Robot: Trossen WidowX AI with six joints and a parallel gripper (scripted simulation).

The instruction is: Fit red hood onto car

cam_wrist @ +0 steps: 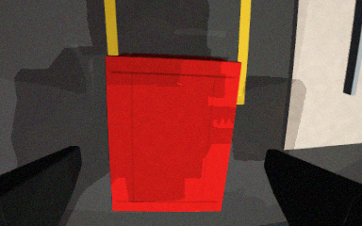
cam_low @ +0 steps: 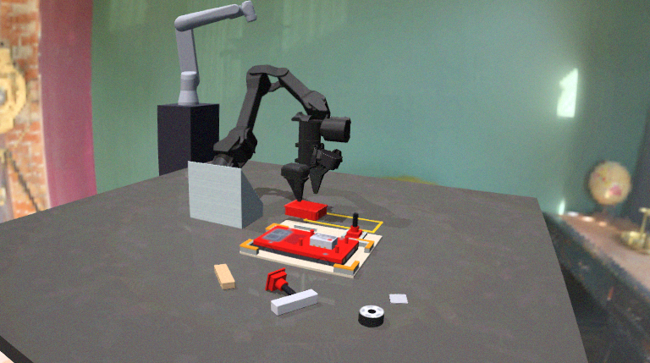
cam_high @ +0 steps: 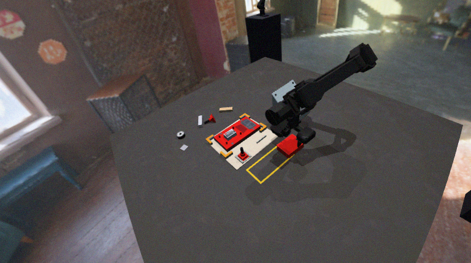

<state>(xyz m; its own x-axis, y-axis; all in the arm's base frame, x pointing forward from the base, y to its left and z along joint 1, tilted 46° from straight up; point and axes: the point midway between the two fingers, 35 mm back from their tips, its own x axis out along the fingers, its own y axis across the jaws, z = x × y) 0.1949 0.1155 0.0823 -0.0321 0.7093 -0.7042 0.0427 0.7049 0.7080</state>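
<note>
- one gripper [cam_low: 306, 189] hangs just above the hood [cam_low: 305, 209], fingers spread wide with nothing between them.
- in the wrist view the red hood [cam_wrist: 167, 134] fills the middle of the frame, with the two dark fingertips in the lower corners, well apart from its sides.
- the hood lies on the table [cam_high: 312, 194], over one end of a yellow outline [cam_high: 265, 168].
- the chassis [cam_high: 236, 132] sits in its jig [cam_high: 243, 159] left of the hood in the top view, grey engine block [cam_high: 229, 133] in place.
- a grey wedge block [cam_low: 217, 194] stands at centre left of the exterior view.
- a black ring [cam_low: 371, 315] and small loose blocks lie near the lower edge.
</note>
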